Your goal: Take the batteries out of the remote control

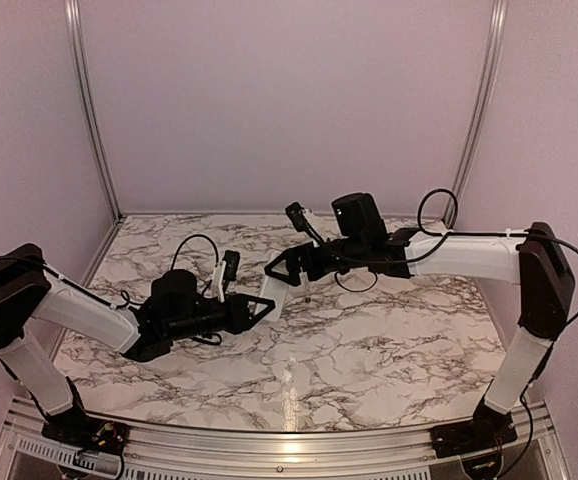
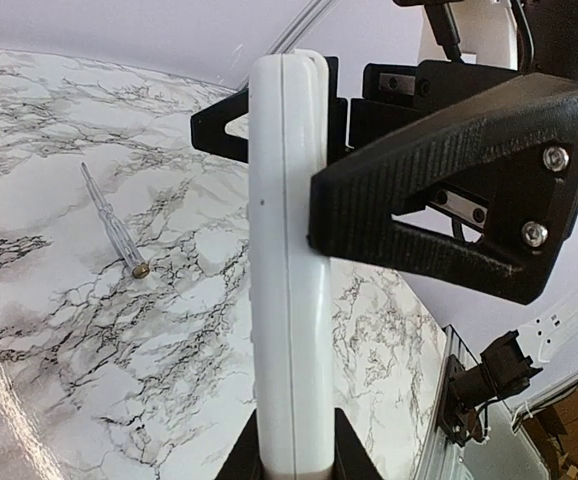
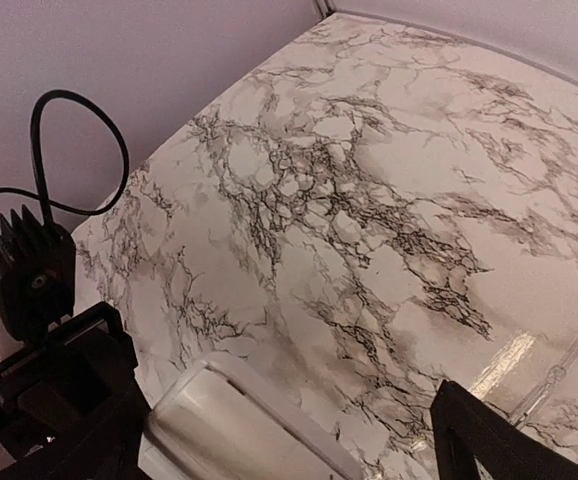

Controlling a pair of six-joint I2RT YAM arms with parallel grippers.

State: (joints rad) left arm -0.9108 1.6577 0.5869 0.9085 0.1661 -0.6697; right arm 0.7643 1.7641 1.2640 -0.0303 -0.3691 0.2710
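The white remote control (image 2: 287, 280) is held above the table between both arms; it also shows in the top view (image 1: 273, 291) and the right wrist view (image 3: 234, 425). My left gripper (image 2: 291, 455) is shut on its near end, one finger on each side. My right gripper (image 3: 279, 430) straddles its far end: one finger (image 2: 439, 190) lies against the remote's side, and a gap shows between the remote and the other finger (image 3: 499, 440). In the top view my right gripper (image 1: 282, 266) sits just above my left gripper (image 1: 259, 308). No batteries are in view.
A long thin grey rod with a dark tip (image 2: 114, 222) lies on the marble table (image 1: 389, 340) under the right gripper, and also shows in the right wrist view (image 3: 559, 372). Aluminium rails edge the table.
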